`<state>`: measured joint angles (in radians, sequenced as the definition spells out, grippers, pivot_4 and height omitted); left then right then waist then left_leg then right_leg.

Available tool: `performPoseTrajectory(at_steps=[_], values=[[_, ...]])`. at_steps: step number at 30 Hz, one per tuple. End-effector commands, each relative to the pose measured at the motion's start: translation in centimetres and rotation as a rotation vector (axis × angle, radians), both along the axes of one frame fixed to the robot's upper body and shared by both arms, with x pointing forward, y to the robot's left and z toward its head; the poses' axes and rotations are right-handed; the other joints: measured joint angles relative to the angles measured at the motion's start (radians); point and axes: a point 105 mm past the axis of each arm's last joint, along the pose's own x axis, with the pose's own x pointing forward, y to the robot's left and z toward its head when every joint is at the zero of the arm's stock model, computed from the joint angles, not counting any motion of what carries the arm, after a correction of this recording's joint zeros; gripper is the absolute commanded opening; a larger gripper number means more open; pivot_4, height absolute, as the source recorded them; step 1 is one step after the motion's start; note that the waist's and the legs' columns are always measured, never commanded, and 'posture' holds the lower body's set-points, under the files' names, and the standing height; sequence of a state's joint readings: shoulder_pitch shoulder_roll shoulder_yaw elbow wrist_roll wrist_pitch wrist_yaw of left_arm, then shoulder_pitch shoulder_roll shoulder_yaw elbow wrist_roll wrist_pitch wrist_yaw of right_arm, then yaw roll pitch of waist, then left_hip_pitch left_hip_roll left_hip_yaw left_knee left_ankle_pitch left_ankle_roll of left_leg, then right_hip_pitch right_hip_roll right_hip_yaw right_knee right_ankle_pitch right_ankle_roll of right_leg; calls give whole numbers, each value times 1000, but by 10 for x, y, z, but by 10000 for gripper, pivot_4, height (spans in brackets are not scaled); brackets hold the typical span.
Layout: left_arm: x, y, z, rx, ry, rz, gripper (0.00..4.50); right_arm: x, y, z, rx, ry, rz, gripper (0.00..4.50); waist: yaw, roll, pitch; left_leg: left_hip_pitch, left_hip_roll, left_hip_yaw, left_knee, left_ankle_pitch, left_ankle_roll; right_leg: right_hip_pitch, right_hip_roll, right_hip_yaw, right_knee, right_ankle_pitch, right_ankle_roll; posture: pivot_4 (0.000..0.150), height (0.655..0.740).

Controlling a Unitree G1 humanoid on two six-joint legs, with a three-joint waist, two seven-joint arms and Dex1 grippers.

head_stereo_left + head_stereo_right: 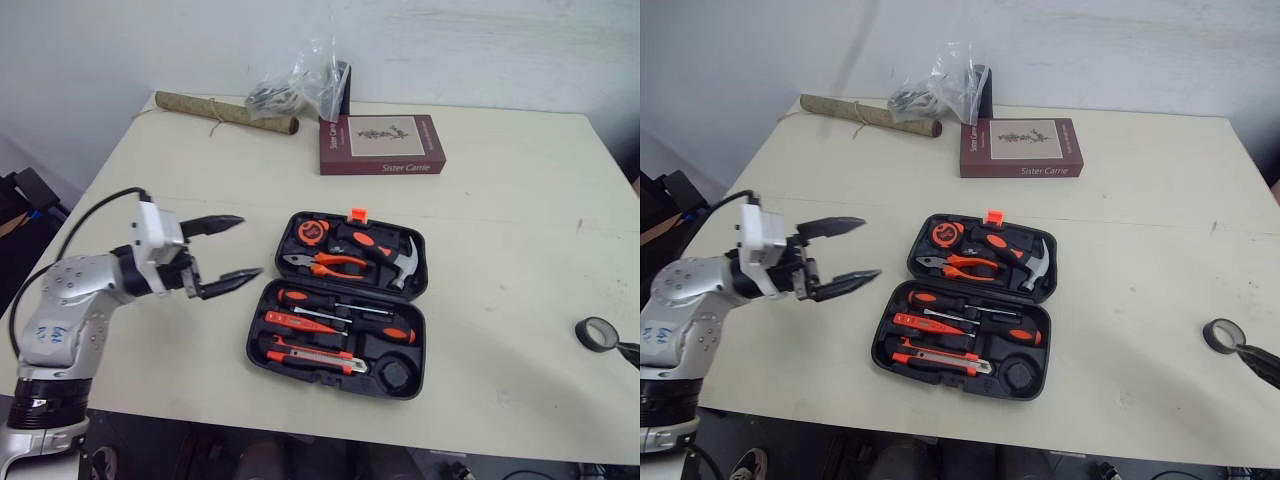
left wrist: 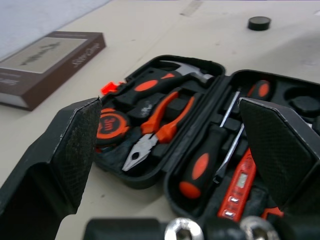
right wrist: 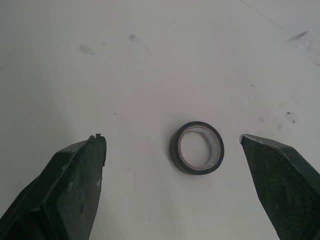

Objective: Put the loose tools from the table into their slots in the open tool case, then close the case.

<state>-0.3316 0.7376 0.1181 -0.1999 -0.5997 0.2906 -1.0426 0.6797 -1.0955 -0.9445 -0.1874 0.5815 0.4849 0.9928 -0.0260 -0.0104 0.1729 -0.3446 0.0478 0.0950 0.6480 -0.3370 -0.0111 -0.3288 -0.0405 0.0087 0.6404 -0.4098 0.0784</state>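
The tape roll (image 3: 175,150) lies flat on the table (image 1: 500,200), well right of the open tool case (image 1: 256,350) — centre the right gripper (image 3: 170,138), its fingers wide apart, over it before lowering squarely.

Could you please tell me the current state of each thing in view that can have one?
Tool case: open, lying flat, tools seated in slots.
Tape roll: loose, lying flat, outside the case.
Left tool: open, empty, beside the case.
Right tool: open, empty, fingers either side of the tape roll.
Book: closed, lying flat.
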Motion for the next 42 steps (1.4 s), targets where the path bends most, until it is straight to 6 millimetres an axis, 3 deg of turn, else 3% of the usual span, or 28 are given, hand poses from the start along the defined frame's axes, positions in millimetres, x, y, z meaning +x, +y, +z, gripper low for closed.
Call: performPoseTrajectory(at_steps=[1,8,20,23,30,33,35,37,42], values=[[-25,-30,13,-34,46,-191,44252,3,6,-6,-12,119,48,45000,0,-2,1,0,0,0,0,0,0,0,0,0,-1,0,1,1500,7400],[-53,-64,4,18,71,-373,44252,29,-12,-34,-54,287,7,45000,-2,-3,4,-6,0,-1,5,0,2,-1,0,0,-4,2,4,1500,7400],[-55,-54,-3,84,57,-334,44252,70,-16,-50,-74,422,59,45000,-3,1,5,-13,0,-1,16,0,3,-12,0,1,8,2,4,1500,7400],[-56,-54,-2,89,48,-331,45000,77,-16,-52,-76,439,57,35953,-2,1,5,-13,1,-1,16,0,3,-12,-1,0,9,2,3,1500,7400],[-54,-53,0,101,22,-323,45000,84,-18,-54,-101,443,69,617,-3,1,5,-13,0,-1,16,0,3,-13,-1,0,10,2,3,1500,7400],[-53,-53,1,101,-4,-325,45000,94,-9,-39,-104,367,127,136,-4,2,5,-13,0,-1,17,0,3,-13,-2,0,12,2,3,1500,7400],[-53,-50,0,105,-12,-331,45000,97,18,-18,-95,324,274,136,-7,2,6,-13,0,-1,18,0,3,-14,-2,0,13,2,3,1500,7400],[-54,-47,-1,112,-17,-346,45000,97,58,5,-72,293,441,136,-14,5,7,-13,1,0,17,0,3,-14,-1,0,13,2,3,1500,7400],[-57,-45,13,80,-47,-392,45000,68,181,40,267,308,830,136,-21,5,8,-13,2,-2,17,1,2,-15,0,-1,16,2,2,1500,7400]])
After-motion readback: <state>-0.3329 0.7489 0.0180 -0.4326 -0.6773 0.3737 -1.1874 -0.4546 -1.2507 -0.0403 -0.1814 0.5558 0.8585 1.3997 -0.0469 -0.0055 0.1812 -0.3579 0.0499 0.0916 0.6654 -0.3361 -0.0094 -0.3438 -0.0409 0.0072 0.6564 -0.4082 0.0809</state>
